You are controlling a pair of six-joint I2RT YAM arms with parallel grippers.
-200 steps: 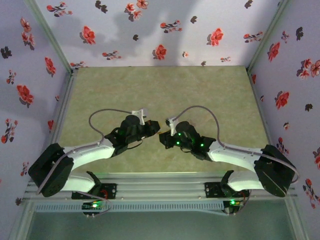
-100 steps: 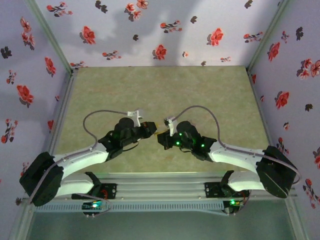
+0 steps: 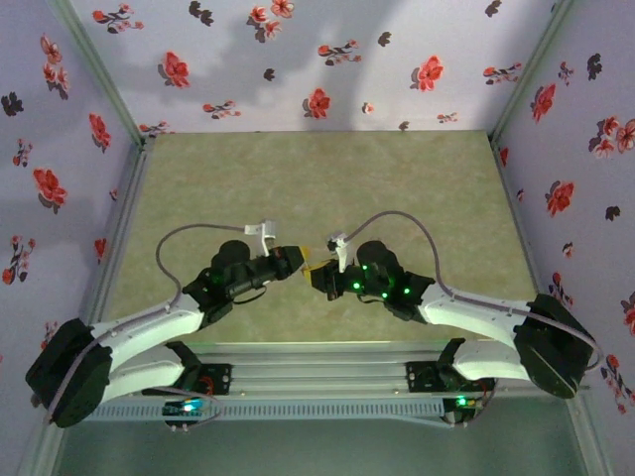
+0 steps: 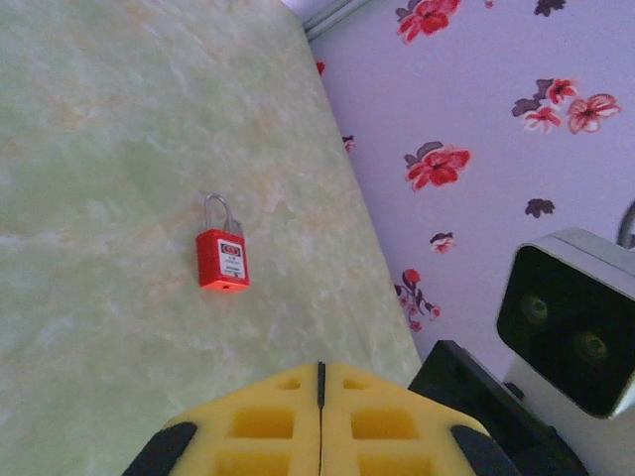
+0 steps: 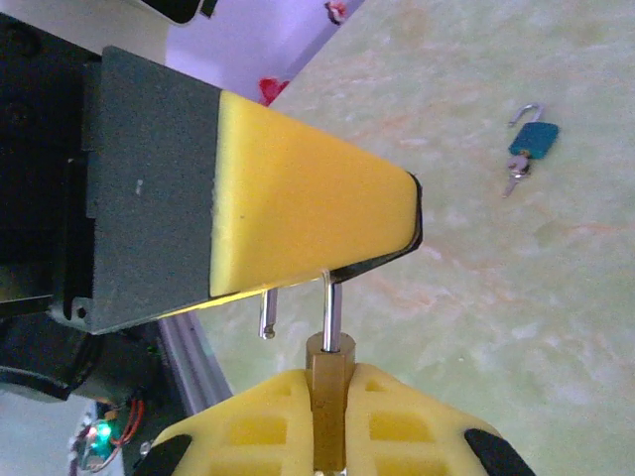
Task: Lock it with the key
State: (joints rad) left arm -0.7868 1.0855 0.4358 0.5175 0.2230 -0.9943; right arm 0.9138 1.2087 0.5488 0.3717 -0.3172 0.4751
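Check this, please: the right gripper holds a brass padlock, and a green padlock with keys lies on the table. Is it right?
Not fully. The loose padlock on the table is blue, not green; the right wrist view shows it. The right gripper does hold the brass padlock.

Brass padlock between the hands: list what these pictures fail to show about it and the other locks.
- Brass padlock: right wrist view, body buried in the right hand; keyhole hidden.
- Shackle top: same view, covered by the left hand.
- Red padlock: left wrist view, label too small to read.
- Blue padlock: right wrist view, too small to tell whether a key sits in it.
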